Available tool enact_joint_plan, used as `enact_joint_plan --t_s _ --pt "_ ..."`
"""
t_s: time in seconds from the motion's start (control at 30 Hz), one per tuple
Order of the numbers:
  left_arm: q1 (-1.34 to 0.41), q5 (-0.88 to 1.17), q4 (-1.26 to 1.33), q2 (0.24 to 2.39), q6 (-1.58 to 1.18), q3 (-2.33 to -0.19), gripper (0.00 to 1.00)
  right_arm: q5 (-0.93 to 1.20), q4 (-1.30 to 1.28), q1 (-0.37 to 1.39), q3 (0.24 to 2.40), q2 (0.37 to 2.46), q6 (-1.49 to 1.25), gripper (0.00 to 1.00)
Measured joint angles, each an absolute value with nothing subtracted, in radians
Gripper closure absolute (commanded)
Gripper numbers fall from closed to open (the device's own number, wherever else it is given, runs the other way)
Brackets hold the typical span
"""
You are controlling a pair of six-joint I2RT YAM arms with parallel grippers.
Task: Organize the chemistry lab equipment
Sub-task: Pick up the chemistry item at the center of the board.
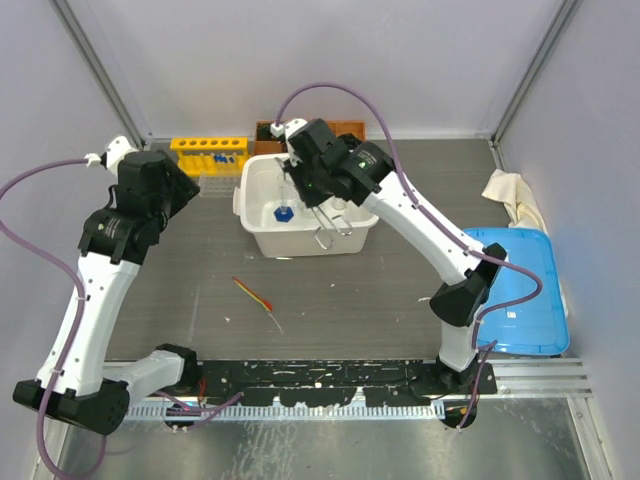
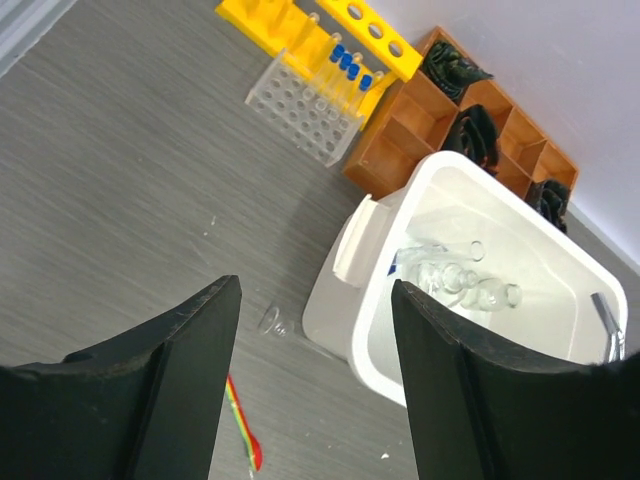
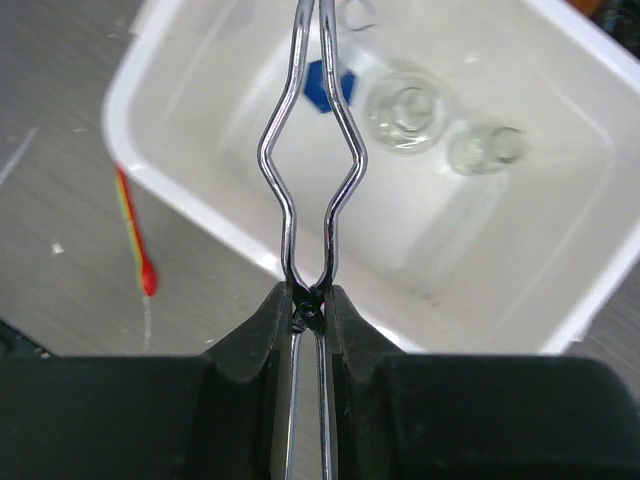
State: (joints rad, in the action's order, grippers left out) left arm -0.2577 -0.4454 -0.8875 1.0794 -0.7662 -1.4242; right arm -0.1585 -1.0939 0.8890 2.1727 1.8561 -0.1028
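The right gripper (image 3: 310, 305) is pressed together on the metal tongs (image 3: 327, 245), pinching them where the two wire arms meet. From that pinch the tongs stick out on both sides of the gripper, their long axis crosswise to the fingers. The far tips pass out of the wrist view, so how deep they reach cannot be told.

Directly beyond the fingertips lies the white bin (image 3: 470, 250), so the tongs hang over its inside rather than over the table. Two small clear glass flasks (image 3: 405, 110) sit on the bin floor ahead and to the right of the tongs. A blue item (image 3: 328, 85), the hexagonal base of a clear measuring cylinder, shows just behind the right wire arm.

The coming move looks like setting the tongs down into the bin. It turns on keeping their long axis over the free floor to the left of the flasks.

The left gripper (image 2: 315, 285) is spread wide with nothing between its fingers, well apart from the bin. The thin red-orange stick (image 2: 243, 425) lies on the table well away from that hand, toward the middle. Being free makes the left arm the better placed for it.
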Motion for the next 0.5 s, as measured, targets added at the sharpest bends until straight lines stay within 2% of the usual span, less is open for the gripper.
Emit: enact_joint_plan --t_s 0.27,0.5 --pt "-0.258 -0.426 -0.807 1.156 -0.766 -1.447 0.35 -0.288 -1.024 0.816 2.157 1.857 0.035 0.99" --pt "-0.245 -0.403 -0.773 1.239 -0.760 -1.464 0.35 -0.296 -0.789 0.772 1.938 1.856 0.243 0.99"
